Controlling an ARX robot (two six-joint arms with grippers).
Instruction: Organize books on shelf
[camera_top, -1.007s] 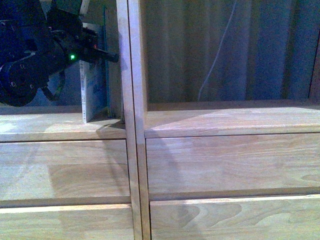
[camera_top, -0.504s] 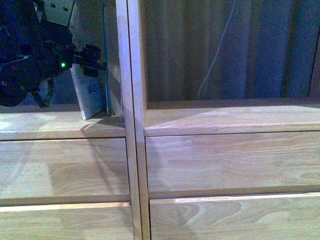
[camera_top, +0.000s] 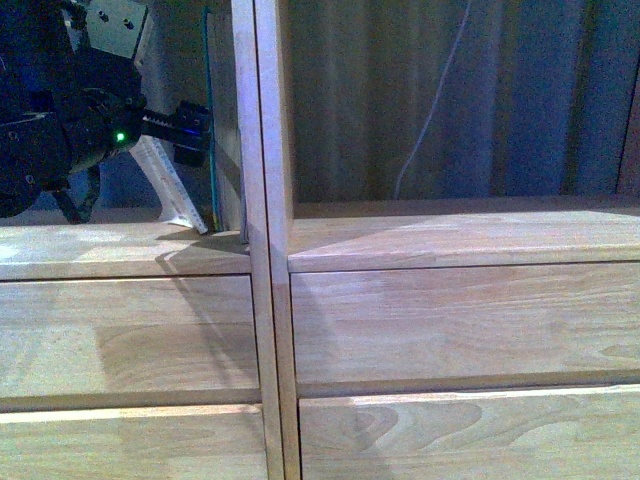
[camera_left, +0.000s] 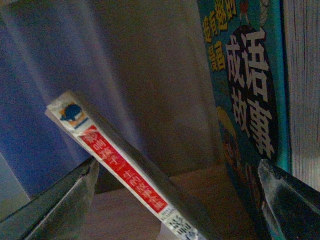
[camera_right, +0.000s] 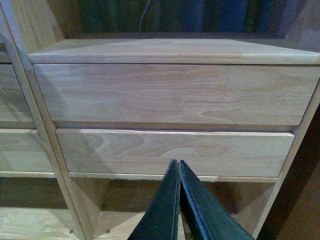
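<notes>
In the front view the pale paperback (camera_top: 178, 195) leans steeply in the shelf's (camera_top: 262, 240) upper left compartment, its foot near the slim teal-edged book (camera_top: 209, 110). That book stands upright against the central upright. My left gripper (camera_top: 192, 135) is open beside the two books. In the left wrist view the paperback's red-and-white spine (camera_left: 120, 172) runs slanted between the open fingers (camera_left: 65, 200), with the teal book's cover (camera_left: 250, 100) by the other finger. I cannot tell whether a finger touches either book. My right gripper (camera_right: 176, 167) is shut and empty, facing the drawer fronts (camera_right: 170, 92).
The upper right compartment (camera_top: 450, 110) holds only a thin white cord (camera_top: 430, 110) hanging at its back. Flat drawer fronts (camera_top: 460, 325) fill the lower half. An open compartment (camera_right: 125, 210) shows below the drawers in the right wrist view.
The paperback was already leaning a second ago; its top has since tipped further away from the teal book, so it leans steeply. My left gripper has shifted slightly lower beside it.
</notes>
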